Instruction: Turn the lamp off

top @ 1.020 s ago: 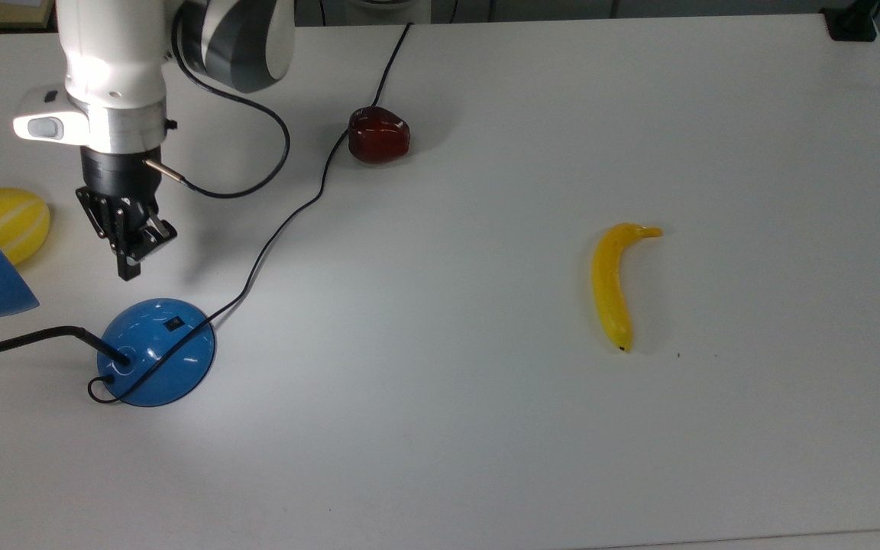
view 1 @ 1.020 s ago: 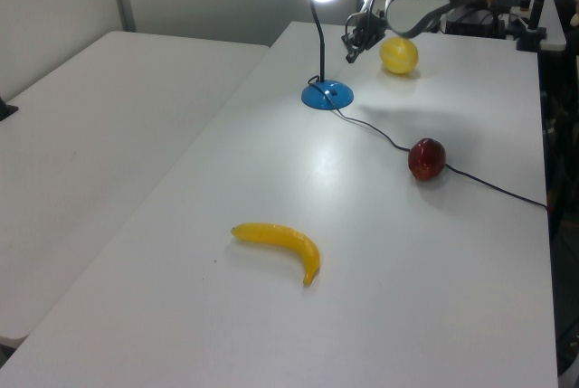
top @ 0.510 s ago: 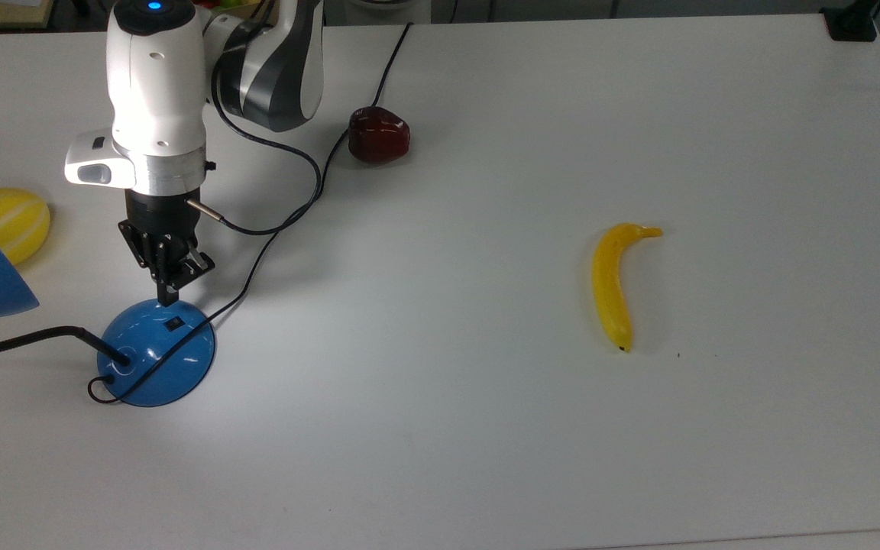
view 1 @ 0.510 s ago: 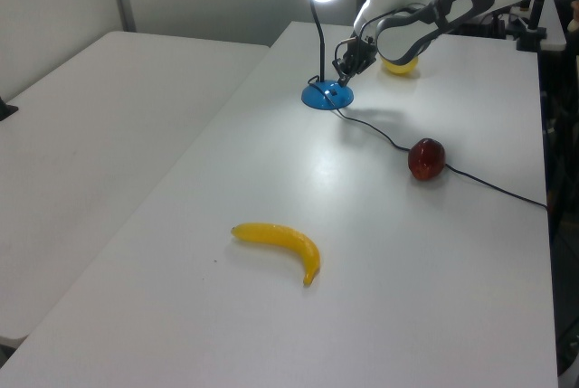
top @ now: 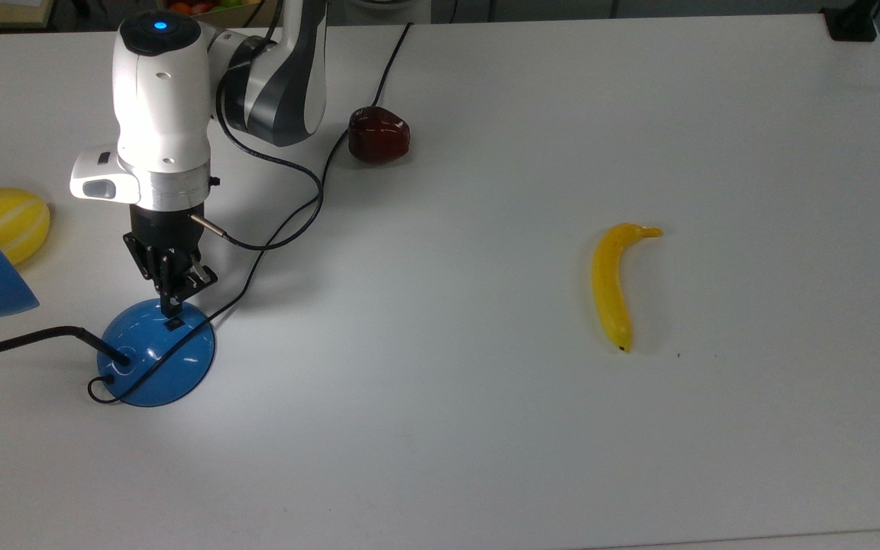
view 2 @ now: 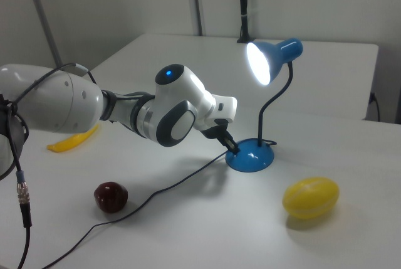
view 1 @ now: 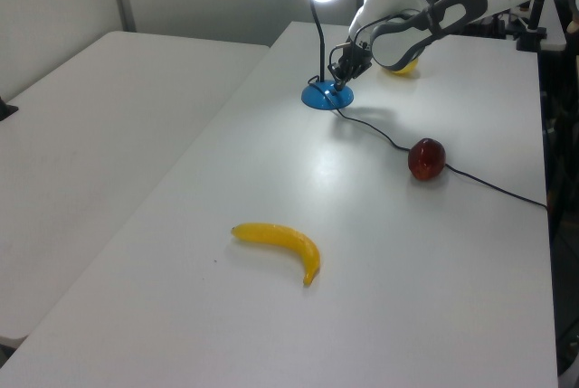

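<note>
Top view: gripper (top: 172,305) sits over far edge of lamp (top: 156,353) base, tip right at the small black switch (top: 174,325); can't tell if touching.
Jaws: look pressed together into one narrow tip, holding nothing.
Lamp spot: base near the top view's left edge of bench (top: 486,428); in the right view base (view 2: 250,154) sits between the arm and the yellow melon (view 2: 311,197).
Status: shade (view 2: 274,59) glows, so lamp is on; press not done yet, by my read.
Step tip: push straight down on the switch w/ the closed tip, short firm stroke, then lift. Aim at the raised end of the rocker. Off-centre push likely slides off the dome.
Risk: base is light-looking and glossy; side force could skid it or tug the cord (top: 287,218).
Base: glossy blue dome, round, hard, shows glare spots.
Neck: black, thin, bendy, S-curved in the right view.
Shade: blue cone, smooth.
Cord: thin black, slack, loops past the red apple (top: 379,135).
Others: banana (top: 613,284) smooth yellow, well apart from lamp; bench matte white.
</note>
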`<state>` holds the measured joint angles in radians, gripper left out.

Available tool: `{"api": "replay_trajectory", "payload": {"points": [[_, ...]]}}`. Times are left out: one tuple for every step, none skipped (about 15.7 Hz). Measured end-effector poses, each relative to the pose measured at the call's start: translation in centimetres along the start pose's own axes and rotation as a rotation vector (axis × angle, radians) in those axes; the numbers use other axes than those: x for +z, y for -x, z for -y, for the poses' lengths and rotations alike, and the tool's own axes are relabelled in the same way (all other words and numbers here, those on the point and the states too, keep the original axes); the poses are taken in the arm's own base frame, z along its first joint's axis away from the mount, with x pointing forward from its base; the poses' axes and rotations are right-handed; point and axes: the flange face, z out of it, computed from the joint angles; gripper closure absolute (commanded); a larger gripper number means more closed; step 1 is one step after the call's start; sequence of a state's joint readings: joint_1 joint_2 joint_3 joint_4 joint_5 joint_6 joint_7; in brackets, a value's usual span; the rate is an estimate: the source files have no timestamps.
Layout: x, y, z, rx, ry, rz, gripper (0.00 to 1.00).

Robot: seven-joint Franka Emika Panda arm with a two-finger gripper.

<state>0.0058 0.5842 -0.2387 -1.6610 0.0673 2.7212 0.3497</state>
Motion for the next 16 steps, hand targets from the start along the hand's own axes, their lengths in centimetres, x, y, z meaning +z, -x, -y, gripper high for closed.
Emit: {"api": "replay_trajectory", "payload": {"points": [[0.2, 0.1, 0.0, -0.001, 0.002, 0.003, 1.0], [0.5, 0.3, 0.0, -0.002, 0.003, 0.006, 1.0], [0.7, 0.4, 0.2, -0.005, 0.003, 0.009, 1.0], [0.7, 0.6, 0.5, -0.01, 0.002, 0.011, 1.0], [0.8, 0.7, 0.8, -0.013, 0.0, 0.012, 1.0], [0.8, 0.7, 0.9, -0.014, 0.0, 0.012, 1.0], [0.8, 0.8, 0.9, -0.021, 0.003, 0.011, 1.0], [0.9, 0.9, 1.0, -0.03, 0.006, 0.011, 1.0], [1.1, 1.0, 1.2, -0.041, 0.009, 0.011, 1.0], [1.1, 1.1, 1.4, -0.045, 0.009, 0.012, 1.0], [1.1, 1.2, 1.6, -0.049, 0.008, 0.013, 1.0], [1.2, 1.4, 1.8, -0.052, 0.007, 0.016, 1.0], [1.3, 1.5, 2.0, -0.055, 0.008, 0.016, 1.0], [1.3, 1.5, 2.0, -0.056, 0.007, 0.016, 1.0], [1.4, 1.5, 2.0, -0.056, 0.007, 0.016, 1.0], [1.4, 1.5, 2.0, -0.056, 0.007, 0.016, 1.0]]}}
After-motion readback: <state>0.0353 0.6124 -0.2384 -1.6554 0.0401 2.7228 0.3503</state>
